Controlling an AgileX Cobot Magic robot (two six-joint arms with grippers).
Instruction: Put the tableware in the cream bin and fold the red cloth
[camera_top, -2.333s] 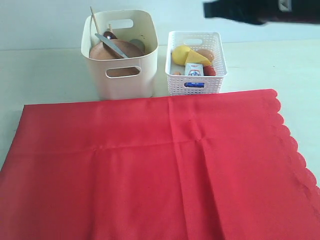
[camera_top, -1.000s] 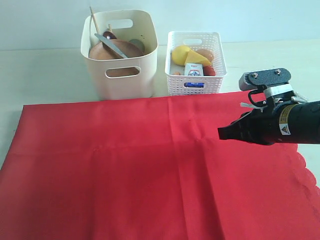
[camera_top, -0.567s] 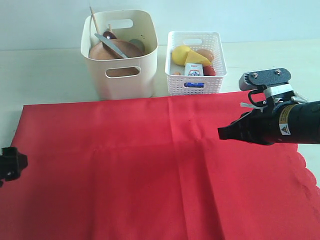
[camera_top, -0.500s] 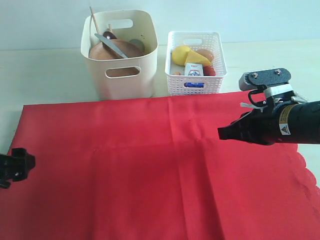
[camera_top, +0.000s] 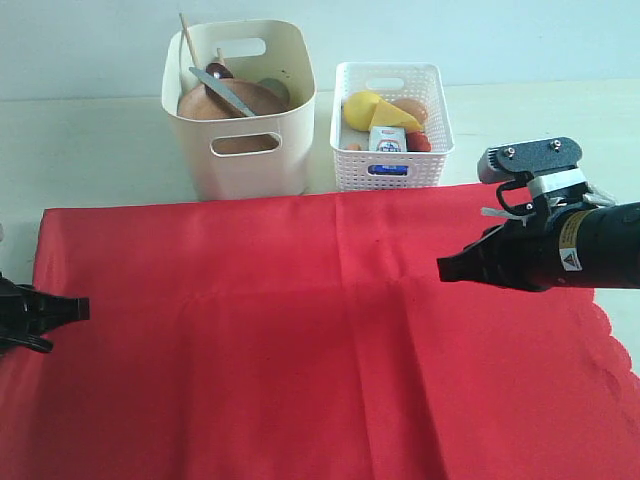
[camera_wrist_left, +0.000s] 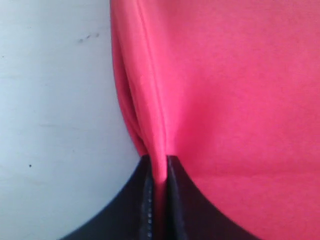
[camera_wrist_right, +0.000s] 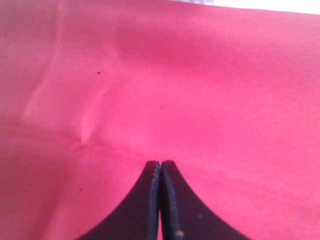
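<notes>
Pinching the edge of the red cloth (camera_top: 300, 340), spread in front of the cream bin (camera_top: 290, 150) that already held the tableware (camera_top: 228, 97), the left hand (camera_wrist_left: 159, 170) seemed set to draw that edge across for the fold, the right hand (camera_wrist_right: 160, 167) hovering closed and empty.

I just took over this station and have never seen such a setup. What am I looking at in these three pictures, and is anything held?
This is a two-armed robot at a table. The wide picture looks on from outside; the other two come from a camera on each wrist, looking past that arm's hand. A red cloth lies spread out; beyond it stand a cream bin holding tableware and a white basket of food. The left hand pinches a fold at the cloth's edge. The right hand is shut and empty, over the cloth.
</notes>
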